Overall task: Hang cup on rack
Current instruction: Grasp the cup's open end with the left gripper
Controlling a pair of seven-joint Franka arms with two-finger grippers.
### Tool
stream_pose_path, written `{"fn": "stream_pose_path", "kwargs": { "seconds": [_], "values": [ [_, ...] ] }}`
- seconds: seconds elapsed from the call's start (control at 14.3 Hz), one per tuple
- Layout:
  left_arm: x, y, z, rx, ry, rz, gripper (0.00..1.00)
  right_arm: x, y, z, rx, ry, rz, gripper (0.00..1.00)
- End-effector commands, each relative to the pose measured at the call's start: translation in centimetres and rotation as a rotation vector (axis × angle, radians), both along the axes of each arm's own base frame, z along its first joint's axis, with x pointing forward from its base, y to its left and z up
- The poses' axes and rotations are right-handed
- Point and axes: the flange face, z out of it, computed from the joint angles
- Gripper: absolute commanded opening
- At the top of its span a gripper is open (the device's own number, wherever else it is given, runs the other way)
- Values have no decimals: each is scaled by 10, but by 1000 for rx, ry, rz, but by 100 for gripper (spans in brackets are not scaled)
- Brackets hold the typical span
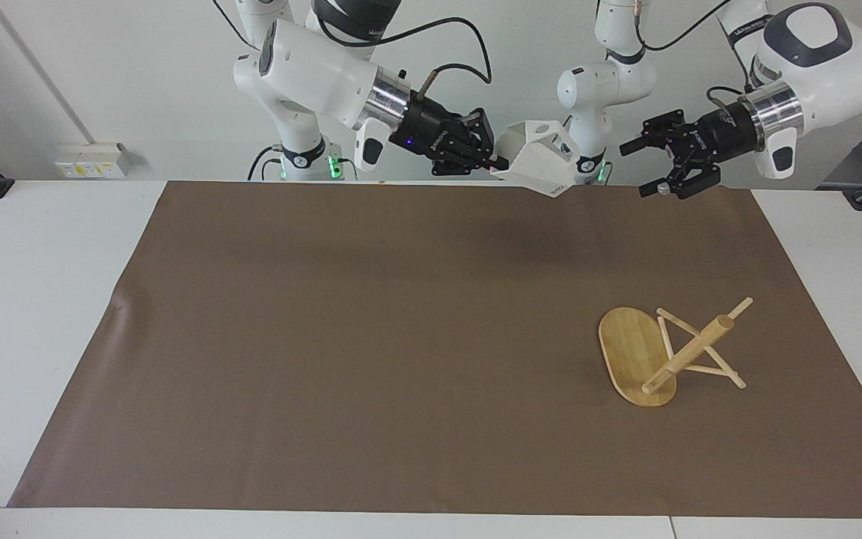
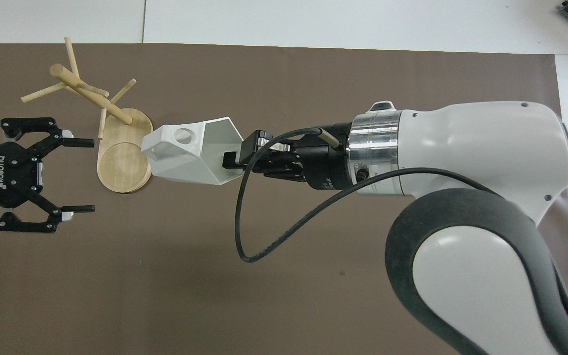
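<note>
The white faceted cup [image 1: 539, 159] [image 2: 190, 154] hangs in the air on its side, handle hole facing up. My right gripper [image 1: 497, 160] [image 2: 230, 160] is shut on its rim. In the overhead view the cup's handle end overlaps the edge of the rack's oval base [image 2: 122, 165]. The bamboo rack [image 1: 689, 352] [image 2: 91, 96] stands on the brown mat toward the left arm's end, its post and thin pegs free. My left gripper [image 1: 652, 166] [image 2: 87, 175] is open and empty in the air, fingers pointing toward the cup.
A brown mat [image 1: 371, 337] covers most of the white table [image 1: 34, 299]. The right arm's body and its looping black cable [image 2: 274, 231] fill much of the overhead view.
</note>
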Motion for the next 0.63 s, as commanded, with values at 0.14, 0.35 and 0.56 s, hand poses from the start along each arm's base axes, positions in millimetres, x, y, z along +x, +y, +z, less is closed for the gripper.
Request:
{"fn": "stream_pose_path", "kwargs": {
  "seconds": [0.14, 0.35, 0.56],
  "values": [
    [7, -55, -9, -70, 40, 115, 100, -2, 5, -4, 9, -12, -7, 0],
    [3, -68, -10, -76, 69, 94, 100, -2, 5, -7, 8, -6, -6, 0],
    [5, -69, -8, -79, 94, 115, 100, -1, 5, -7, 7, -6, -6, 0]
  ]
}}
